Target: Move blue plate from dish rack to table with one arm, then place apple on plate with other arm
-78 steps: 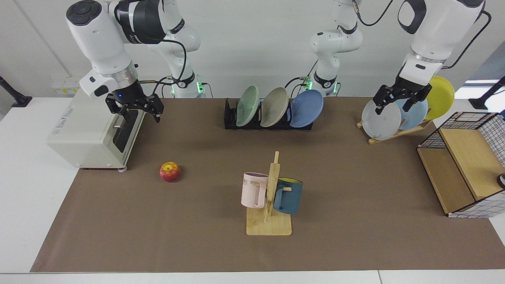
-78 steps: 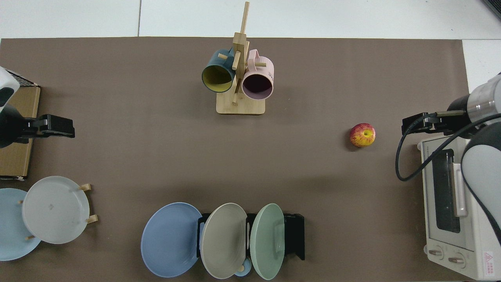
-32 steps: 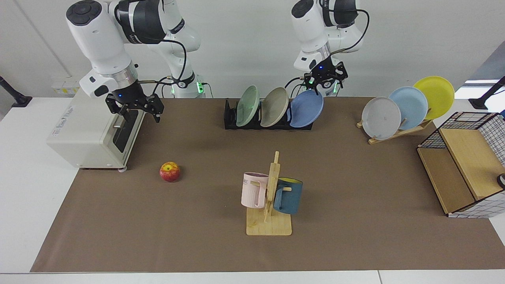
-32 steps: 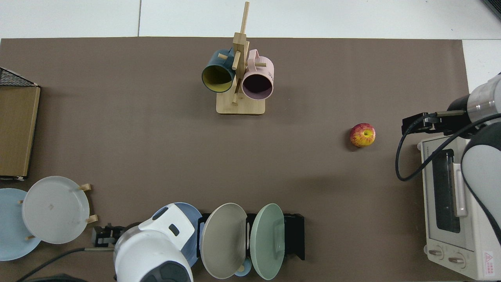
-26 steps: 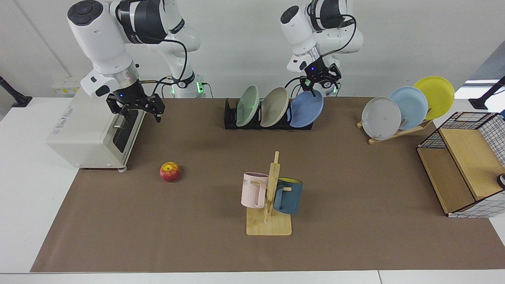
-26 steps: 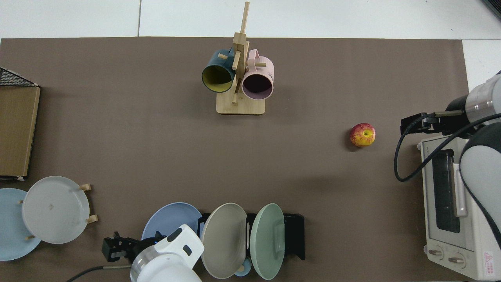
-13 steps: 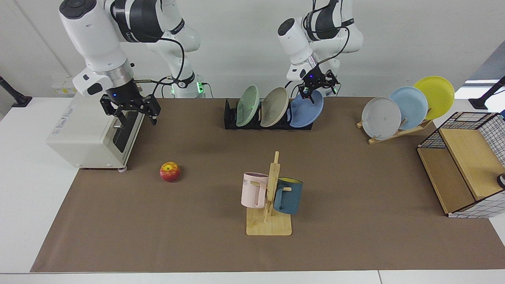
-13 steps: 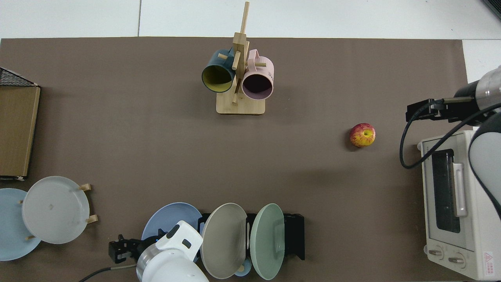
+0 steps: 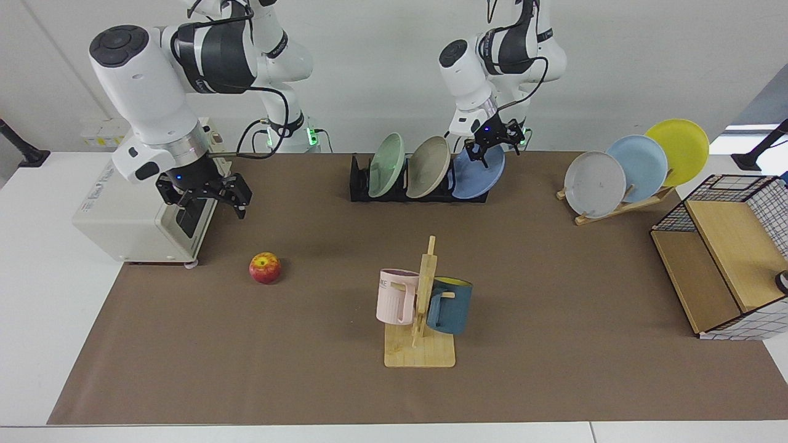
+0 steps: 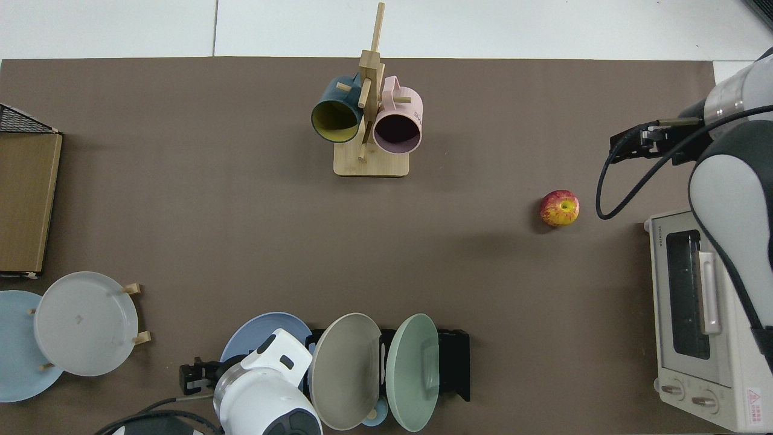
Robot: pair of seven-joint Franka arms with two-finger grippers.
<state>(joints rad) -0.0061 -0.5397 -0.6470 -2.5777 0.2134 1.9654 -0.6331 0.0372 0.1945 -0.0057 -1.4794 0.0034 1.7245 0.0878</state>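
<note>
The blue plate [image 9: 477, 174] [image 10: 256, 336] leans in the end slot of the black dish rack [image 9: 359, 183] [image 10: 457, 362] at the back of the brown-matted table [image 9: 554, 307]. My left gripper [image 9: 492, 151] is at the plate's upper rim, fingers spread, open; in the top view the arm's wrist [image 10: 266, 386] covers it and part of the plate. The apple [image 9: 265, 268] [image 10: 559, 208] lies on the mat, untouched. My right gripper [image 9: 203, 202] [image 10: 628, 147] hangs open in front of the toaster oven, beside the apple and above the mat.
A green plate [image 9: 386, 165] and a beige plate [image 9: 428, 167] share the rack. A mug tree [image 9: 422, 307] with two mugs stands mid-table. A toaster oven [image 9: 135, 203], a wooden stand with three plates [image 9: 622, 203] and a wire-sided wooden shelf [image 9: 726, 258] flank the mat.
The left arm swung from the wooden plate stand to the dish rack and lowered its gripper onto the blue plate's rim. The right gripper moved a little forward.
</note>
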